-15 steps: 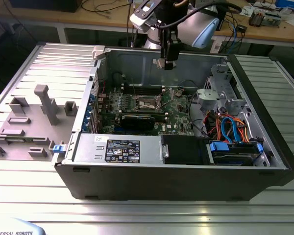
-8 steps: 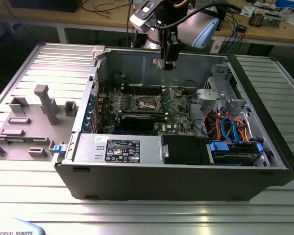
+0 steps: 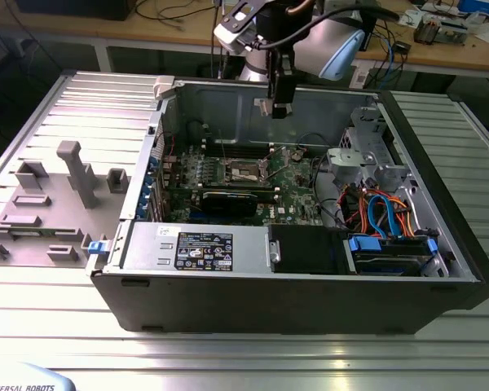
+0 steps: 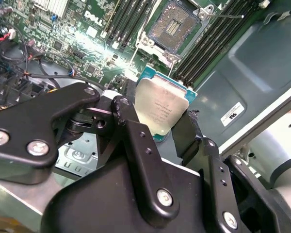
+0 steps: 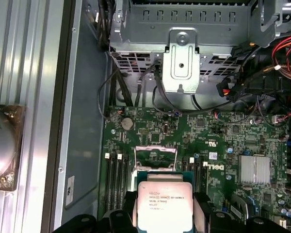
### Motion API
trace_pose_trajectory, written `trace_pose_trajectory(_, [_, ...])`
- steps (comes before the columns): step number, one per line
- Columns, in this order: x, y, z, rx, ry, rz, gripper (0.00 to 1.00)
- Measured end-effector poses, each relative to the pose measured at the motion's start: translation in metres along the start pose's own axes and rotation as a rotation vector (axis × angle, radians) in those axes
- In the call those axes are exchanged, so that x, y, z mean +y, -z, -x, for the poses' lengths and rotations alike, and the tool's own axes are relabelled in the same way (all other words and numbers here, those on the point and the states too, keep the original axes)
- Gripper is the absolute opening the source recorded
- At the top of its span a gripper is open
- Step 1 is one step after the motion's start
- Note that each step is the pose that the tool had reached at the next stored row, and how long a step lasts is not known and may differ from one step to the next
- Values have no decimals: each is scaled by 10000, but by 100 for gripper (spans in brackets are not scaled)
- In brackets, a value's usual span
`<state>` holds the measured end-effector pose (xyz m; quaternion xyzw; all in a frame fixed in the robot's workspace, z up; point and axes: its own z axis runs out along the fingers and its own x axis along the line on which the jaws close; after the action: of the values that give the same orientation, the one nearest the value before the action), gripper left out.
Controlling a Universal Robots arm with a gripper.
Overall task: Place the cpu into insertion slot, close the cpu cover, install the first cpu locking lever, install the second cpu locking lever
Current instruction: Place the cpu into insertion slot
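Observation:
My gripper [image 3: 279, 104] hangs inside the open computer case, above the green motherboard [image 3: 297, 191]. Its black fingers [image 4: 122, 108] are shut on the cpu [image 4: 162, 108], a flat square chip with a silver top and a teal edge, also seen in the first wrist view [image 5: 164, 206]. The insertion slot [image 4: 177, 26] lies open below and apart from the chip, with a dark centre and a shiny rim; in the exterior view it sits mid-board [image 3: 248, 171]. The cpu cover [image 5: 156, 156] stands raised beside the slot. A thin locking lever [image 4: 228, 15] sticks out past the socket.
Long memory slots [image 4: 131, 19] flank the socket on both sides. A black graphics card [image 3: 228, 199], the power supply [image 3: 200, 244] and a drive bay with blue and orange cables [image 3: 383, 216] crowd the case. A grey fixture plate [image 3: 57, 187] lies at the exterior view's left.

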<state>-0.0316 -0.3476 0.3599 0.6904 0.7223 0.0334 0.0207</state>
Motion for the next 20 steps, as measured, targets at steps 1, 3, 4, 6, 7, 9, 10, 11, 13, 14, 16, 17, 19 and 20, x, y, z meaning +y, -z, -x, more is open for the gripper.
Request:
trace_pose_trajectory(1, [0,0,0,-1,-5,1,54])
trace_pose_trajectory(3, [0,-1,0,0,-10,2,54])
trace_pose_trajectory(4, [0,-1,0,0,-13,2,54])
trace_pose_trajectory(6, [0,-1,0,0,-13,2,54])
trace_pose_trajectory(7, [0,-1,0,0,-13,2,54])
trace_pose_trajectory(9, [0,-2,0,0,-14,2,54])
trace_pose_trajectory(10, [0,-5,0,0,-14,2,54])
trace_pose_trajectory(11, [0,-8,0,0,-14,2,54])
trace_pose_trajectory(13, [-1,-18,0,0,-13,2,54])
trace_pose_trajectory(14, [-2,-25,0,1,-14,2,54])
trace_pose_trajectory(16, [-6,-46,0,-2,-32,2,54])
trace_pose_trajectory(17, [-12,-61,0,-8,-97,3,54])
trace_pose_trajectory(19, [-19,-74,0,-22,-272,5,54])
trace_pose_trajectory(20, [-21,-77,0,-27,-329,6,54])
